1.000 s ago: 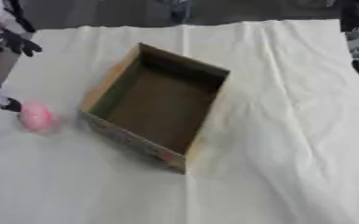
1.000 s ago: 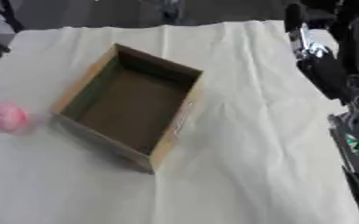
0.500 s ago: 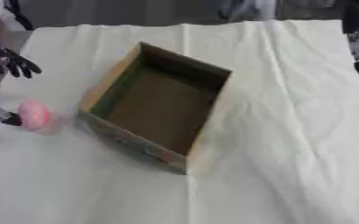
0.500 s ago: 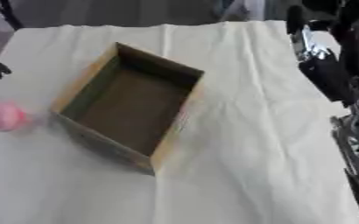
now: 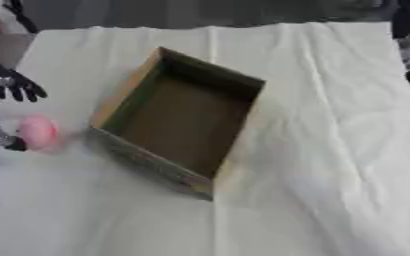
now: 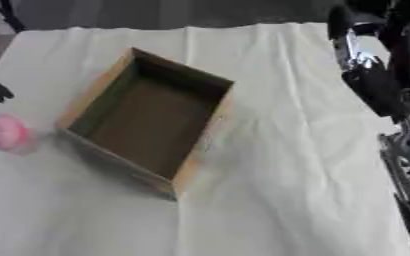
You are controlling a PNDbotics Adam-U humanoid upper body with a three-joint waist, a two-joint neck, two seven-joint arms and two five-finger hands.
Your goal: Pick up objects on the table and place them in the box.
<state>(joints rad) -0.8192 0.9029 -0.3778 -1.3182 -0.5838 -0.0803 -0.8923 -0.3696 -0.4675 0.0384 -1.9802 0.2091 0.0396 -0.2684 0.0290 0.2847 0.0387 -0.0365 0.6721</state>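
Observation:
A small pink rounded object (image 5: 39,132) lies on the white cloth, left of the open cardboard box (image 5: 131,93), whose inside is bare. My left hand (image 5: 7,84) comes in at the left edge, open. Its dark fingers hang just above the pink object, and another dark part of the hand (image 5: 0,136) touches the object's lower left side. The hand is not closed round it. My right arm (image 6: 372,82) stands black and silver along the right edge, well away from the box; how its hand stands is unclear.
The white cloth (image 5: 313,165) covers the whole table, with creases right of the box. A brownish thing (image 5: 0,47) shows at the far left corner. The table's far edge runs along the top of the view.
My left hand's upper fingers have come down towards the pink object. The pink object, the box and the right arm have stayed where they were.

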